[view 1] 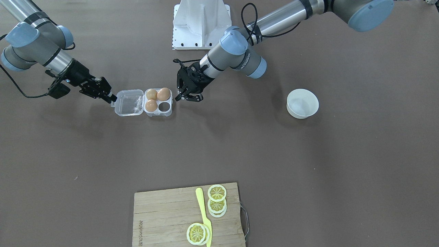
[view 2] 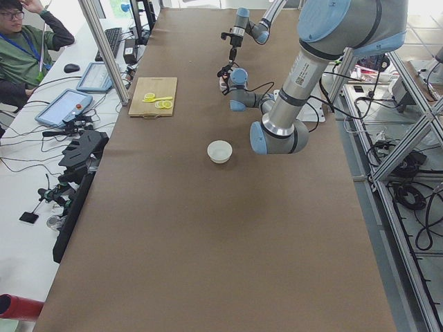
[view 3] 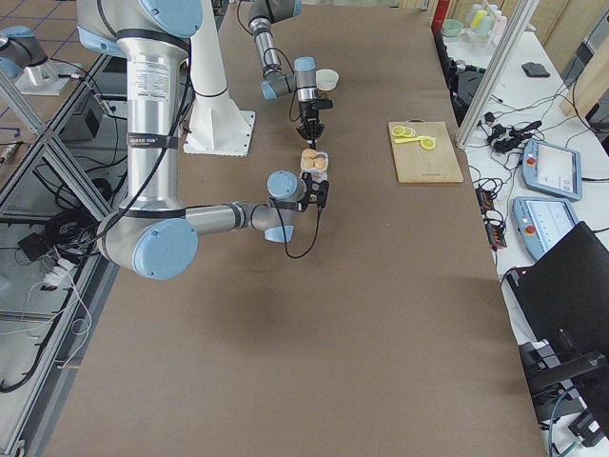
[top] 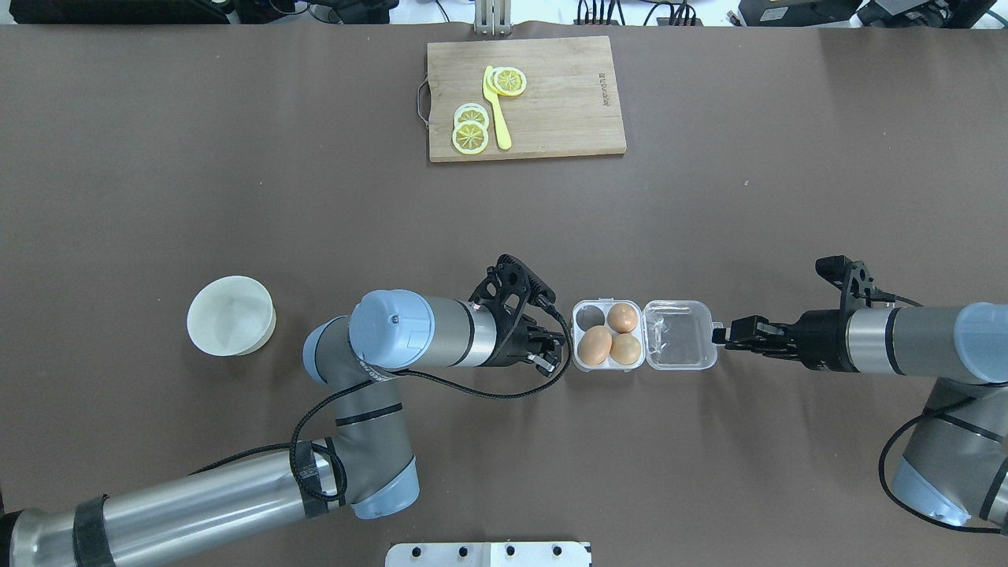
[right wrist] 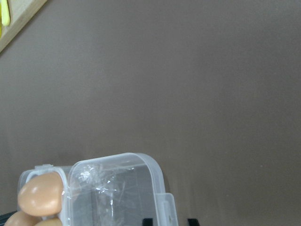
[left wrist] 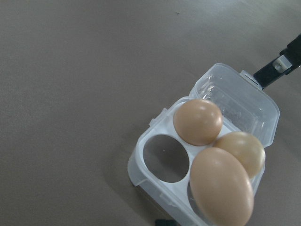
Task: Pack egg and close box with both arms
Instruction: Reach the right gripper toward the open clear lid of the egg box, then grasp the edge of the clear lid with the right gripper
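The clear box (top: 644,305) lies open on the table, its lid (top: 682,335) flat toward my right arm. Three tan eggs (top: 595,344) sit in its cells and one cell (top: 587,316) is empty. They also show in the left wrist view (left wrist: 198,122). My left gripper (top: 557,352) is shut and empty, close beside the box's base. In the front view it (view 1: 188,98) hangs just off the base's side. My right gripper (top: 720,335) is at the lid's latch tab (right wrist: 167,207). Its jaws are only slightly apart, with the tab between the tips and not clamped.
A round white bowl (top: 231,315) stands off to my left. A wooden cutting board (top: 567,94) with lemon slices (top: 471,135) and a yellow knife (top: 496,118) lies at the far edge. The robot's white base plate (view 1: 200,24) is behind the box.
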Controlling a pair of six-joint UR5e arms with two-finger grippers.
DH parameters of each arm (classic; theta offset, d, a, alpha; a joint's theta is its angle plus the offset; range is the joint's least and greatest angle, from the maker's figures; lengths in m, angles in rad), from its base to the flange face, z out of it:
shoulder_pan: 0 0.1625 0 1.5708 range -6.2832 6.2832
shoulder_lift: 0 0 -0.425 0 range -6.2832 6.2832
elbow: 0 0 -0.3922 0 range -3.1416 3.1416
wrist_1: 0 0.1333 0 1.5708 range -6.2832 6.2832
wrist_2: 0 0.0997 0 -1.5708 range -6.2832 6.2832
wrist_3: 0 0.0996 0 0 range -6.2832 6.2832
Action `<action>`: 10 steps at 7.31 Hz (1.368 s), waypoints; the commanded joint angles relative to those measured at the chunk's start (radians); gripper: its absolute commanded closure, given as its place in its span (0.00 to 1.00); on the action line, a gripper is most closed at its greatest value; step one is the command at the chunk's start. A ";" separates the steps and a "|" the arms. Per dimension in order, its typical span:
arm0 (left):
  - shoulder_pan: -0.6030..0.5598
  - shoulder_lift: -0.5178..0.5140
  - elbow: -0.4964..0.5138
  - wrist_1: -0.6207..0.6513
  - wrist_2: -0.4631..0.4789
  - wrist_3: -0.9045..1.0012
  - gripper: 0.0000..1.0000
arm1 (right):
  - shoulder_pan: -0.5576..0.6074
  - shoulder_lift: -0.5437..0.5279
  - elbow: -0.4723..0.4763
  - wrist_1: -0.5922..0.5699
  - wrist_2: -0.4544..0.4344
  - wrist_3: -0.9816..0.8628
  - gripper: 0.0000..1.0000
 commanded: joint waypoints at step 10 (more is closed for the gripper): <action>0.000 -0.001 0.000 0.002 0.003 0.002 1.00 | 0.088 0.001 0.036 -0.003 0.118 -0.008 1.00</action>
